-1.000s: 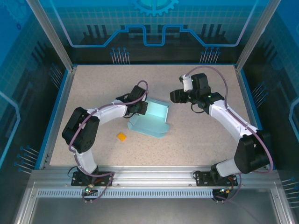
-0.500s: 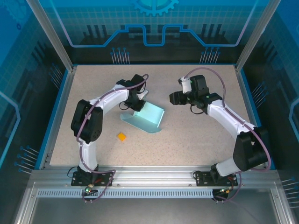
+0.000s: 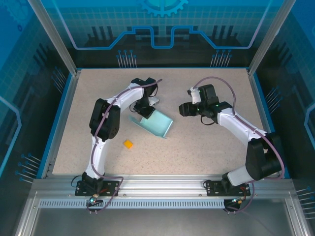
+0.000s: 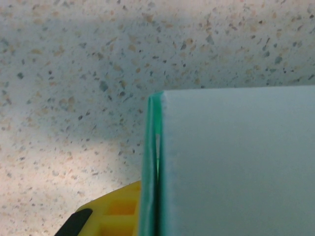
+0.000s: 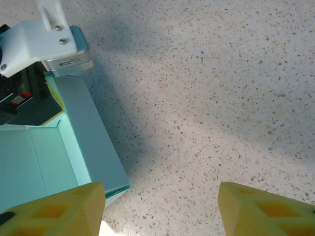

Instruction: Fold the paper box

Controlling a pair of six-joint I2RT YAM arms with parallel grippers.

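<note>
Mid-bench [image 3: 206,142], left of centre: paper box [image 3: 153,124] drawn slightly leftward, tipped steeper, upper edge pinched in closed left gripper [image 3: 146,110]. Just beside, right gripper [image 3: 183,109] still agape, empty. Fold unfinished.

Table [image 3: 197,147]: beige, speckled dark and orange; paper box [image 3: 155,123]: pale blue-green card; small square [image 3: 128,143]: orange; arms [image 3: 238,124]: white, black joints; cables [image 3: 212,78]: purple; right gripper [image 5: 161,204]: yellow fingers [image 5: 256,211]; back panel [image 3: 162,29]: blue, grid and circuit pattern.
</note>
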